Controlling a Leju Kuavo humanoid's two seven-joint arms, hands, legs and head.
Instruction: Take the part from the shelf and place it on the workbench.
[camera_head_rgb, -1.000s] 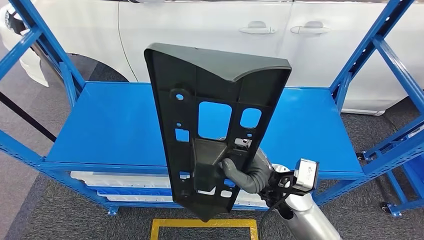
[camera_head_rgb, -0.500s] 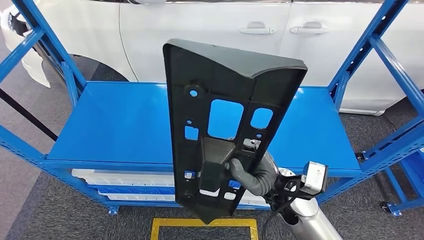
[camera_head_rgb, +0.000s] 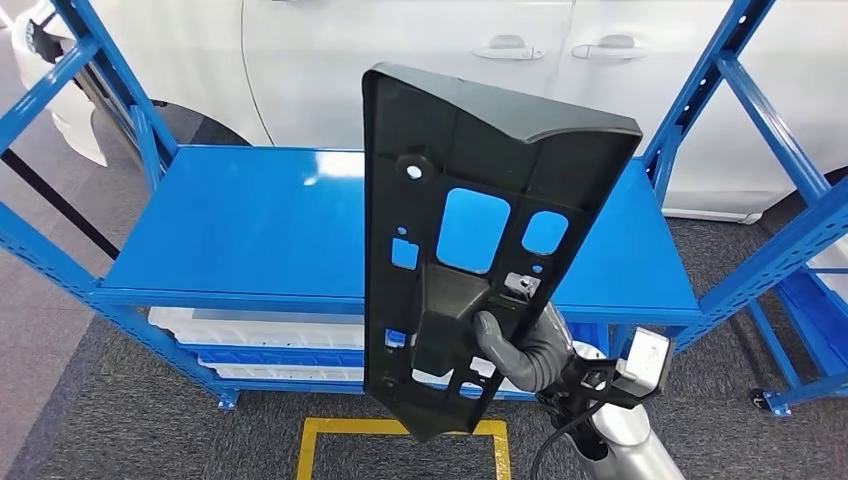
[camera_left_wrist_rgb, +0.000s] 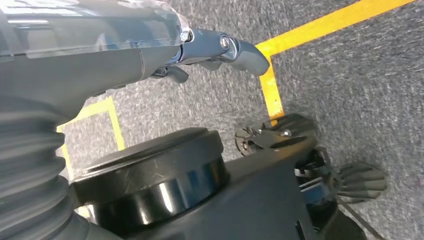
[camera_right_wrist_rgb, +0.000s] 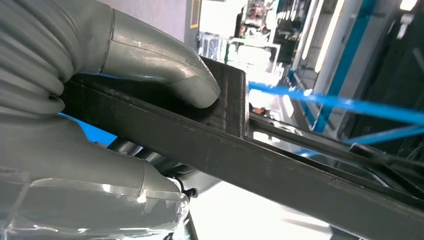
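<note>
The part is a tall black plastic panel with several cut-outs. It stands upright in the air in front of the blue shelf. My right hand grips it low down, fingers wrapped around a ridge near its lower right. In the right wrist view the thumb presses on the part's dark edge. My left hand hangs over the carpet, fingers stretched out and holding nothing.
The shelf's top deck is bare, with white trays on the level below. Blue uprights flank it and a white car stands behind. A yellow floor marking lies on the grey carpet below the part.
The part has moved to the right and slightly up across the shelf front, still in my right hand. The view has also shifted a little.
</note>
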